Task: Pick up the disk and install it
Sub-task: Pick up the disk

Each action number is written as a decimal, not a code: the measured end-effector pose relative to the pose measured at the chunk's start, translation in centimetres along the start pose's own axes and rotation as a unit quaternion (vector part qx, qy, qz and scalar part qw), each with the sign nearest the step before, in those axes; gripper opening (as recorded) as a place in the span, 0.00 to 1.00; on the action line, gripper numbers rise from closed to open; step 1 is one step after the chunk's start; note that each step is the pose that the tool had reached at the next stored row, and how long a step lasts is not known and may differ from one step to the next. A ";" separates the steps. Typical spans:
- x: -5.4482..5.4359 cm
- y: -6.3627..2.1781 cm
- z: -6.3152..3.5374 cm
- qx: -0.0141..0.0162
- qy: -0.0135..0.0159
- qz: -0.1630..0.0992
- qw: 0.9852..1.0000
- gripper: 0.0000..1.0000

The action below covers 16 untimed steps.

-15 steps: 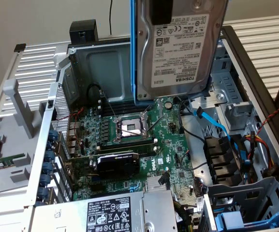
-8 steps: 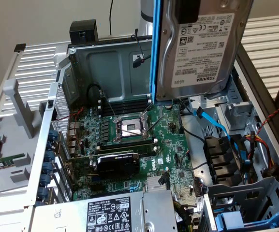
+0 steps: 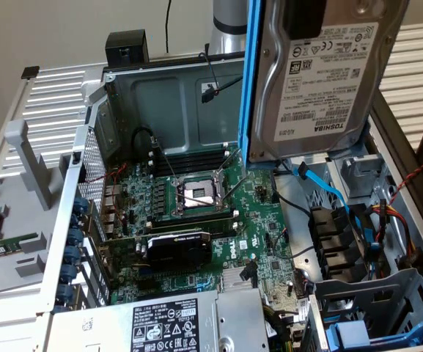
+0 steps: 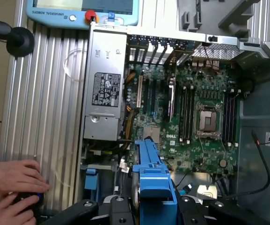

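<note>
We see the disk lifted above the open computer case, near the upper corner at the exterior view's right. It stands on its edge, slightly tilted, with the white label turned to the camera and its blue frame along the side toward the exterior view's left. The gripper is closed on the disk. One black finger lies on the label side at the top. In the wrist view the blue frame of the disk sits between the two dark jaws, and the disk touches nothing else.

Under the disk many things lie close together. A blue cable starts just below its lower edge and runs down toward a row of black plugs. Beside them are more black, red and yellow wires. At the exterior view's lower right there is a grey metal cage with a blue plastic part inside it.

The green main board covers the floor of the case. It has the open processor socket in the middle and a black card nearer to the camera. A thin black cable with a plug hangs from the rear wall, just beside the blue frame. The grey power box with a black-and-white label is at the near edge of the case, well apart from the disk.

In the wrist view a person's hands rest on a small dark object on the ribbed table, outside the case. A light blue control tablet lies at the far end.
</note>
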State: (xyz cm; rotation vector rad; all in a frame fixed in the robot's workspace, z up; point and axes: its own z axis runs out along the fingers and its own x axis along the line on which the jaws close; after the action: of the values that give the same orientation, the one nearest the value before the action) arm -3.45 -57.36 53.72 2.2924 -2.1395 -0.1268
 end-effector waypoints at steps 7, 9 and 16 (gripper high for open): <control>1.5 -0.67 -0.53 0.000 0.000 0.000 1.000 0.37; 2.0 -0.89 -0.63 0.000 -0.001 0.000 1.000 0.37; 3.2 -1.80 -0.78 0.000 -0.002 0.000 1.000 0.37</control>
State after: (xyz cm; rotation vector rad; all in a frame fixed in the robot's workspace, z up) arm -1.39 -60.51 54.21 2.2942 -2.1410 -0.1307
